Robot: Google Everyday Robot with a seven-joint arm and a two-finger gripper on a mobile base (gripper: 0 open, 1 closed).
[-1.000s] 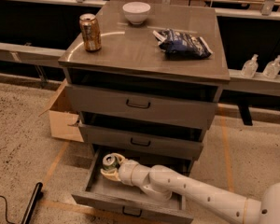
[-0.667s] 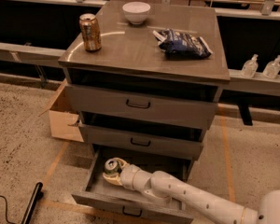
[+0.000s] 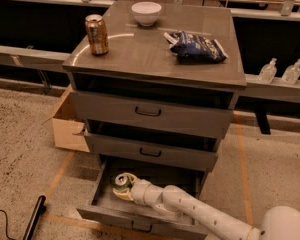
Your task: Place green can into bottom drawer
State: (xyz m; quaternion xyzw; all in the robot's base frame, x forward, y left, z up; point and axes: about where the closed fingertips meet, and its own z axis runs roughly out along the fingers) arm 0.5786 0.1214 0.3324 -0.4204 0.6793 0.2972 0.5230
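Observation:
The green can (image 3: 122, 181) stands upright inside the open bottom drawer (image 3: 97, 194), near its left side, silver top showing. My gripper (image 3: 121, 189) reaches into the drawer from the lower right on the white arm, and its pale fingers are closed around the can's lower body. The can sits low over the drawer floor; I cannot tell whether it touches the floor. The drawer is pulled out below the two upper grey drawers.
A gold-brown can (image 3: 97, 34), a white bowl (image 3: 146, 12) and a dark blue snack bag (image 3: 194, 46) sit on the cabinet top. A cardboard box (image 3: 67, 126) stands left of the cabinet. Two clear bottles (image 3: 280, 72) stand on the ledge behind at right.
My gripper has moved the green can lower, deeper into the bottom drawer. Everything on the cabinet top stayed put.

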